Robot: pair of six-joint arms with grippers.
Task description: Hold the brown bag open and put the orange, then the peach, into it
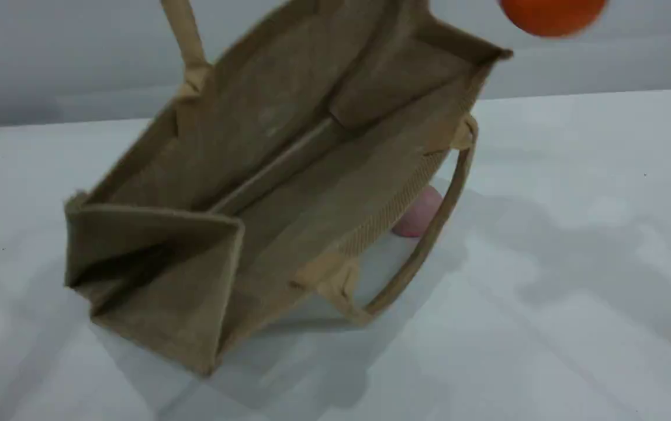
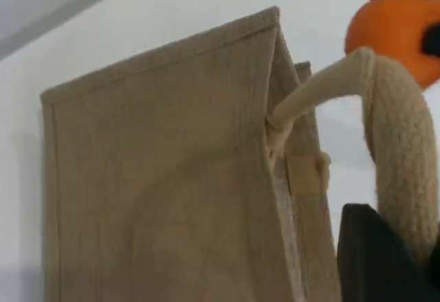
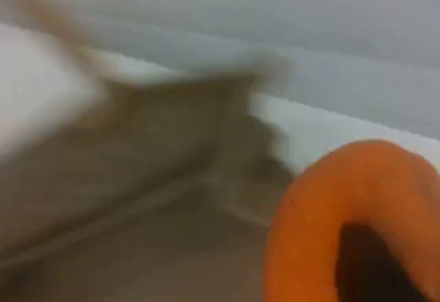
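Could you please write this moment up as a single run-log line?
left hand: shut on bag handle | right hand: shut on orange, raised beside bag | brown bag: open, empty | peach: on table behind bag
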